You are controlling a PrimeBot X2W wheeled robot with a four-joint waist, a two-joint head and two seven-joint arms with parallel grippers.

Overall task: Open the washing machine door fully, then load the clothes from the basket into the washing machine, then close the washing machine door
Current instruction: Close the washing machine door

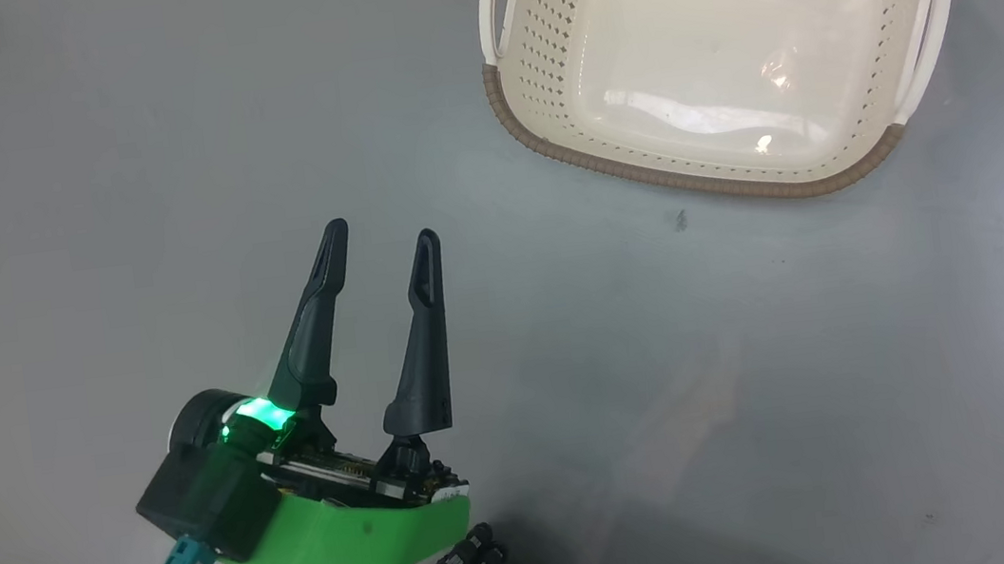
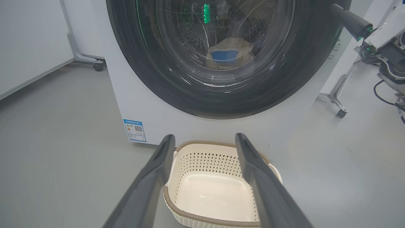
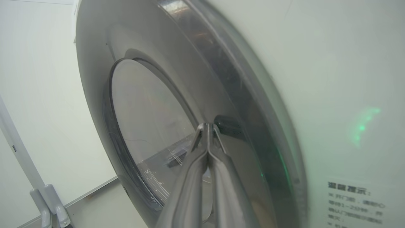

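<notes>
My right claw (image 3: 208, 126), shut on nothing, is at the glossy door (image 3: 152, 120) rim, clothes (image 2: 229, 52) inside the washing machine (image 2: 152, 107), basket (image 1: 691, 180) empty; tips may slip off & door may not latch; left claw (image 1: 381, 234) open, idle.

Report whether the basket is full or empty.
Empty. The basket shows its bare floor; the clothes lie behind the glass of the washing machine door.

basket (image 2: 205, 160): on floor (image 2: 63, 164), before washing machine (image 2: 152, 110) | clothes (image 2: 235, 44): in machine, behind door (image 2: 133, 63) | right end effector (image 3: 208, 126): at door rim
</notes>
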